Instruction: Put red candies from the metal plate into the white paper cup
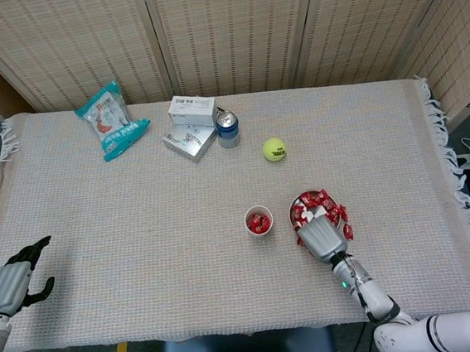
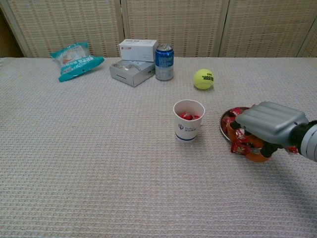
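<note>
**A:** Red candies (image 2: 237,147) are what you're after. They lie heaped on the metal plate (image 2: 224,128), just right of the white paper cup (image 2: 188,120), which already has a few in it.

**B:** How will they handle?

**A:** Light and small, I'd judge, in crinkly wrappers with twisted ends. The wrappers look slick, so one could slide out of a loose pinch, and the pile may shift when you press into it. The plate looks light too and might skate on the cloth.

**B:** Where do I take hold?

**A:** Pinch one candy across its plump middle rather than by a wrapper tail. Those at the near edge sit most apart.

**B:** And my hands?

**A:** Your right hand (image 2: 268,125) hovers palm-down over the plate's near side, fingers curled toward the candies; I cannot tell whether it grips one. Your left hand (image 1: 12,278) hovers empty at the near left table corner, fingers spread.
</note>
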Controlling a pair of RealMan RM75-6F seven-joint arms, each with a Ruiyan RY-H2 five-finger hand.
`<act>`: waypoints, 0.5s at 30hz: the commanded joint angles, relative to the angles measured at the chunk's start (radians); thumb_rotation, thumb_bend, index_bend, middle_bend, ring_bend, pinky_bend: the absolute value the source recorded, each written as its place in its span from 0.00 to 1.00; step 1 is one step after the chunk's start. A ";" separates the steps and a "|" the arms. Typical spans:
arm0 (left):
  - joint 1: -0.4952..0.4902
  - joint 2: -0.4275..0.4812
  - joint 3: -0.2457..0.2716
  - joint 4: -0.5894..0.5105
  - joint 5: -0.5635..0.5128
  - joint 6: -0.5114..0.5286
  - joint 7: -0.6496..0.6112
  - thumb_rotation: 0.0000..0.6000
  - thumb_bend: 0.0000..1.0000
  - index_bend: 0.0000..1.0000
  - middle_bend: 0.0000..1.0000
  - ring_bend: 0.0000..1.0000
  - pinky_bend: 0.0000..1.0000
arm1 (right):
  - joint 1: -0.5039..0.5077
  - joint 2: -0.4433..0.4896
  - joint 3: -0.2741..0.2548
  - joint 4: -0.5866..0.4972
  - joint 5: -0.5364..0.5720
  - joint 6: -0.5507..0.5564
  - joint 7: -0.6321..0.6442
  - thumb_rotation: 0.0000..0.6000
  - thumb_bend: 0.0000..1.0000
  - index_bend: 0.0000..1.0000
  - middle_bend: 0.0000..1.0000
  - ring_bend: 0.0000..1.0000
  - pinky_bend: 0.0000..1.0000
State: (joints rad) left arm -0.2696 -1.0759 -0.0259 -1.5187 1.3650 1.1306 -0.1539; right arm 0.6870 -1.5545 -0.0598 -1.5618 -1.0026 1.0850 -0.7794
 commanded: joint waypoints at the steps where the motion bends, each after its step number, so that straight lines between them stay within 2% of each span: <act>1: 0.000 0.000 -0.001 0.002 -0.001 -0.001 -0.002 1.00 0.45 0.00 0.11 0.11 0.20 | -0.002 -0.011 0.008 0.016 -0.001 -0.010 0.001 1.00 0.22 0.49 0.85 0.79 1.00; 5: -0.001 0.001 0.000 0.002 0.001 -0.002 -0.004 1.00 0.45 0.00 0.11 0.11 0.20 | -0.006 -0.023 0.013 0.030 -0.011 -0.016 0.005 1.00 0.22 0.56 0.85 0.79 1.00; 9: -0.001 0.001 0.001 0.000 0.003 -0.002 -0.005 1.00 0.45 0.00 0.11 0.11 0.21 | -0.013 -0.023 0.022 0.026 -0.026 -0.008 0.015 1.00 0.22 0.60 0.86 0.80 1.00; 15: 0.000 0.001 0.000 0.000 0.002 0.000 -0.005 1.00 0.45 0.00 0.11 0.11 0.20 | -0.032 0.036 0.052 -0.063 -0.081 0.038 0.069 1.00 0.22 0.60 0.86 0.80 1.00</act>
State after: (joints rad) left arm -0.2694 -1.0748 -0.0258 -1.5185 1.3667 1.1308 -0.1589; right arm 0.6622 -1.5418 -0.0213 -1.5935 -1.0646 1.1060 -0.7327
